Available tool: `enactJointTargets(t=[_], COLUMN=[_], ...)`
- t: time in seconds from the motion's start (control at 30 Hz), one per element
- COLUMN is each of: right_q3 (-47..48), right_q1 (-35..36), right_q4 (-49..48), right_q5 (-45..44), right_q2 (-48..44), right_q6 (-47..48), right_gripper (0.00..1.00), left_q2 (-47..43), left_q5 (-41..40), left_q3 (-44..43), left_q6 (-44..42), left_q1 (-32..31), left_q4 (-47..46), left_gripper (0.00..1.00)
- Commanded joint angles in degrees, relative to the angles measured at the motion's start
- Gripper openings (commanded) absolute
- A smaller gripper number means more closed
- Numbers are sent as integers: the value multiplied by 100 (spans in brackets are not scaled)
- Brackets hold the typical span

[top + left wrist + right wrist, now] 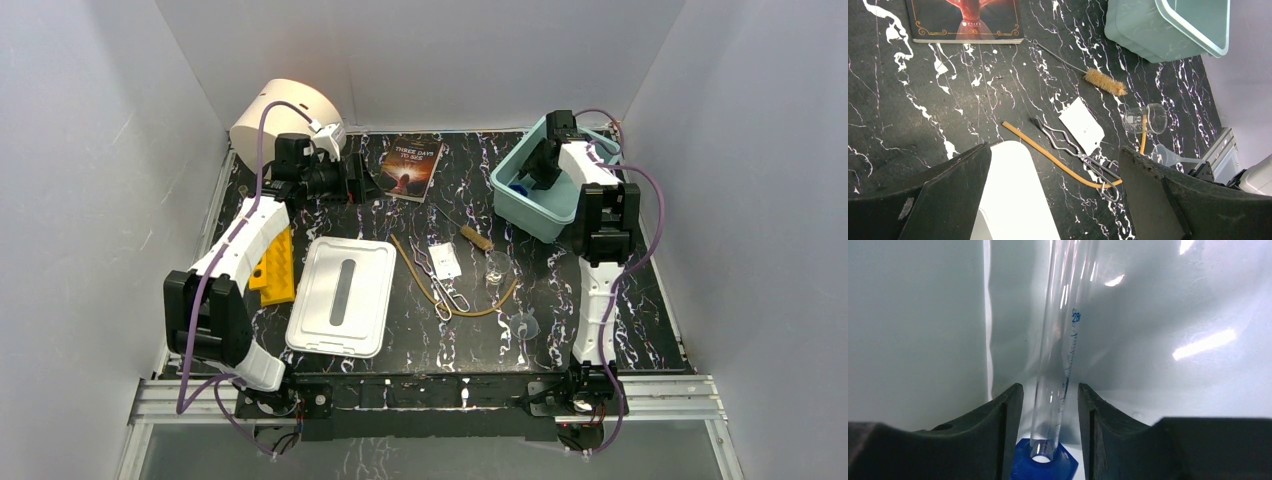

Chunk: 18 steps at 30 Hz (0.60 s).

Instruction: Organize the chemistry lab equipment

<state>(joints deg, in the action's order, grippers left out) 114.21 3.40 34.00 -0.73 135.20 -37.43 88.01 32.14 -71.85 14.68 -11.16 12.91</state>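
Teal bin [535,218], far-right corner of worktop [470,350]: right fingers [998,425] flank clear blue-ended tube [1060,340] inside, slim gaps, not pinching. Left fingers [948,190] spread wide, near the book. Mid-worktop: tan rubber tubing [1058,161], metal tongs [1060,140], white packet [1082,125], brown brush [1104,82], beaker [1145,119].

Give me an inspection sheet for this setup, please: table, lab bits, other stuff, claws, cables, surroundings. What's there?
Surface: black table with white veining.
Job's things: clear blue-ended tube is in the teal bin; tongs, tan tubing, brush, white packet, beaker and clear funnel lie loose mid-table.
Clutter: book, cream cylinder, white lid, yellow block.
Grippers: left gripper open, empty, above the table; right gripper open inside the bin, fingers either side of the tube.
Cables: purple cable loops along each arm; no snag seen.
Surroundings: plain walls on three sides, metal rail at the near edge.
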Motion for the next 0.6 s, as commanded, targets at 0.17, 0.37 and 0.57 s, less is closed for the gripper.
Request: enactJointTargets(t=[0.17, 0.37, 0.57], right_q3=[173, -258, -563], right_q1=[61, 112, 210], right_q4=[-74, -329, -249], right_q5=[-447, -613, -640], right_q2=[-678, -1313, -1894], right_q6=[424, 547, 580], right_gripper=[57, 63, 65], left_q2=[59, 37, -49], left_q5=[142, 100, 27], left_q3=[-337, -323, -182], left_q6=[-136, -101, 33], left_q1=[-9, -9, -9], left_q4=[44, 37, -45], left_gripper=[98, 98, 98])
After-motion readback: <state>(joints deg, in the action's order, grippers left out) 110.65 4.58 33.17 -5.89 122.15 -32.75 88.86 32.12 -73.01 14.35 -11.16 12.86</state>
